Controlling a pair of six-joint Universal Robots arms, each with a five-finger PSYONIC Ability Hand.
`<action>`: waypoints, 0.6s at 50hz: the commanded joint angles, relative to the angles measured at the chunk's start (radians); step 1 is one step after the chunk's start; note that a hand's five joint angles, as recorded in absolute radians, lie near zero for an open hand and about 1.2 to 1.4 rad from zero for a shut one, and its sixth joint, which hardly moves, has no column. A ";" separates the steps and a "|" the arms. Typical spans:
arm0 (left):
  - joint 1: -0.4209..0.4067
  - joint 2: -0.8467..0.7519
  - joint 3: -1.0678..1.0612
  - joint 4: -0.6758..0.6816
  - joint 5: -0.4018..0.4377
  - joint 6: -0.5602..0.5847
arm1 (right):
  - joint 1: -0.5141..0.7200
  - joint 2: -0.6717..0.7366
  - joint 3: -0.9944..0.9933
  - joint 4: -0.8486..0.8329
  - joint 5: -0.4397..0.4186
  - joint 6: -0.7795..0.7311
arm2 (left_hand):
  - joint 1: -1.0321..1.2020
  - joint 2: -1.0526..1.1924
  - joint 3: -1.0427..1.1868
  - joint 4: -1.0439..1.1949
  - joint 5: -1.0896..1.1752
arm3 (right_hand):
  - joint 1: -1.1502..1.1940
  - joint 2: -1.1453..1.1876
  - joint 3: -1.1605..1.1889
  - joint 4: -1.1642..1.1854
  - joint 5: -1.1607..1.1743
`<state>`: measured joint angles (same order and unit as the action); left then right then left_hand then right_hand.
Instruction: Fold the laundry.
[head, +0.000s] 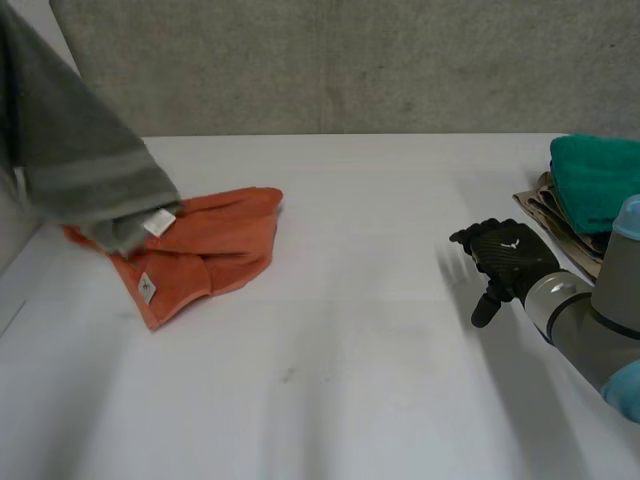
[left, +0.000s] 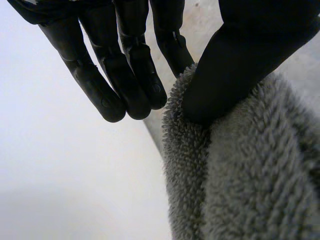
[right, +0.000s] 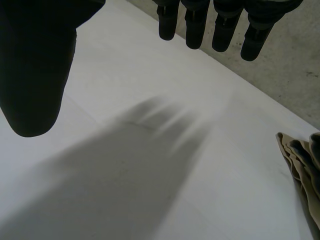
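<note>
A grey towel (head: 80, 160) hangs lifted over the table's far left, and its lower end with a white label touches an orange towel (head: 210, 250) that lies crumpled on the white table (head: 350, 350). In the left wrist view my left hand (left: 125, 65) pinches the grey towel's (left: 250, 175) edge between thumb and fingers. My right hand (head: 505, 260) hovers open above the table at the right, with nothing in it. Its thumb (right: 35, 65) and straight fingers (right: 200, 25) spread over bare table.
A folded teal towel (head: 600, 180) lies on tan folded cloth (head: 545, 205) at the table's right edge, close behind my right hand. The tan cloth (right: 300, 165) also lies to the right of the right hand's fingertips. A grey wall runs behind the table.
</note>
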<state>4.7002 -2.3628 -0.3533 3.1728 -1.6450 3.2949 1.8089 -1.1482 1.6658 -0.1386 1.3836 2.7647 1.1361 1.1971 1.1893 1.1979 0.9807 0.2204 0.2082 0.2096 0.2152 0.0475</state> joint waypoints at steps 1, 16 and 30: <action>0.024 -0.082 0.023 0.065 -0.036 0.021 | 0.000 0.015 -0.001 -0.003 0.000 -0.017 | 0.260 0.199 0.207 0.198 0.241 | -0.046 -0.034 -0.035 -0.041 -0.047; -0.023 -0.181 -0.070 -0.060 0.117 0.150 | 0.009 0.013 0.005 -0.006 0.000 -0.020 | -0.962 -1.023 -1.015 -1.023 -0.981 | -0.046 -0.034 -0.035 -0.041 -0.047; -0.210 -0.095 -0.446 -0.143 0.215 0.333 | 0.010 0.008 0.008 -0.006 0.000 -0.020 | -0.962 -1.023 -1.015 -1.023 -0.981 | -0.046 -0.034 -0.035 -0.041 -0.047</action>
<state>4.5571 -2.4611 -0.6939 3.0279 -1.4823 3.5424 1.8189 -1.1392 1.6718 -0.1441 1.3837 2.7443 0.1882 0.2081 0.2096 0.1995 0.0519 0.2204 0.2082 0.2096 0.2152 0.0475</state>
